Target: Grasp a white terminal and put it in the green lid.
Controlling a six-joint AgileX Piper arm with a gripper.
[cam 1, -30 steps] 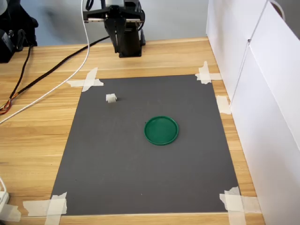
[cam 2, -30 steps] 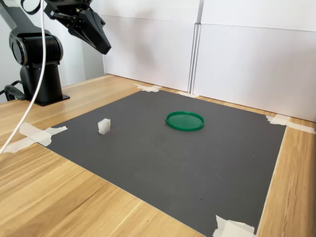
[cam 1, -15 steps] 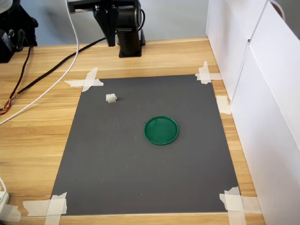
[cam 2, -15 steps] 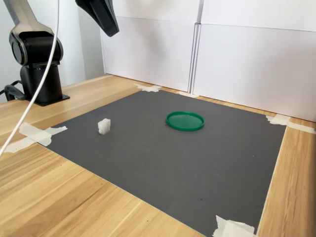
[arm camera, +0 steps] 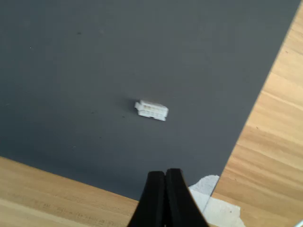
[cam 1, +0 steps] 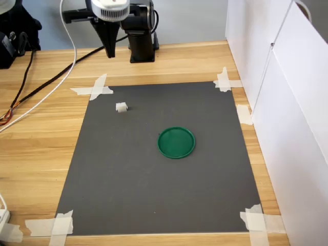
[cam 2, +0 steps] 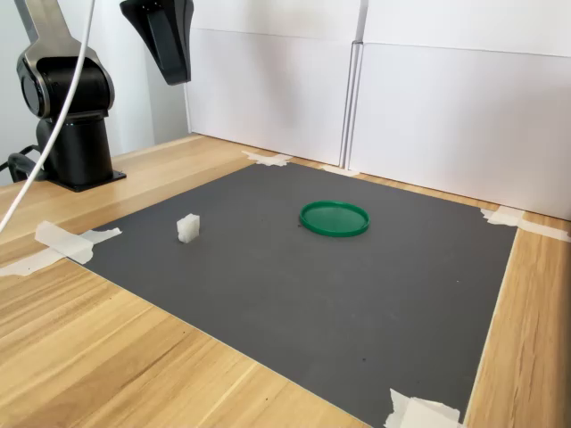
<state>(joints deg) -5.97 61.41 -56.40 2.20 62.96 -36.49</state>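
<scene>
The end effector (arm camera: 165,189) is hanging high above the counter (cam 1: 46,133), its two black fingers (arm camera: 154,196) pressing flat against each other with nothing between them. In the first exterior view it (cam 1: 109,50) is sitting at the upper left of the frame; in the second exterior view it (cam 2: 171,71) is pointing down from the top left.

The white terminal (cam 1: 121,107) is resting on the dark grey mat (cam 1: 154,195), in the upper left part of the first exterior view, well apart from the end effector. In the wrist view it (arm camera: 151,110) is showing as a small ribbed plastic block, longer than wide, its long axis running nearly level across the picture with a slight tilt.

The green lid (cam 1: 176,142) is lying flat near the mat's middle, a round, smooth disc with a low rim, holding nothing. White tape (cam 1: 95,88) is fixing the mat's corners to the wood-grain counter.
</scene>
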